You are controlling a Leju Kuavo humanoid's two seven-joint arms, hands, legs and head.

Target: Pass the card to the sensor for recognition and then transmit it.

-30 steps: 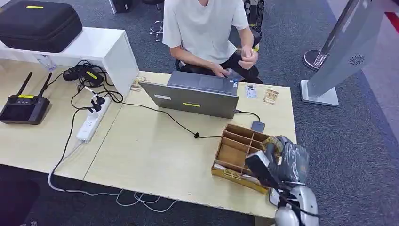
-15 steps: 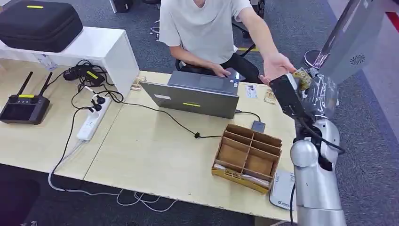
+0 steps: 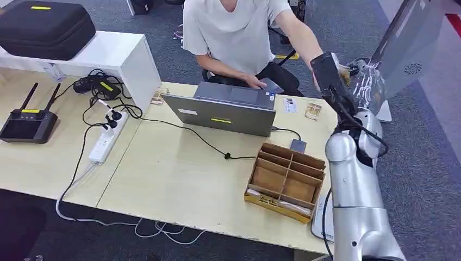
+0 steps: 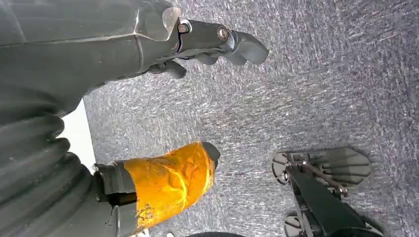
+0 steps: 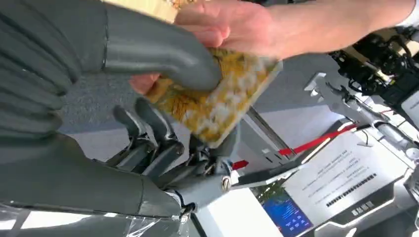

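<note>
- Currently, right hand (image 5: pixel 163 113) releases yellow patterned card (image 5: pixel 217 103) beside grey kiosk (image 3: pixel 405 49); person's hand (image 5: pixel 222 24) touches it.
- Left hand (image 4: pixel 148 123) holds nothing, fingers apart.
- Release to person apparently under way.

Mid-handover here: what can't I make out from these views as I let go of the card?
- Card in the head view: hidden behind the right robot hand and its wrist camera.
- The person's hand in the right wrist view: its fingers overlap the card's far edge, so how firm the grip is cannot be told.
- Card face: blurred, print unreadable.
- Kiosk: cut off by the head view's top edge.
</note>
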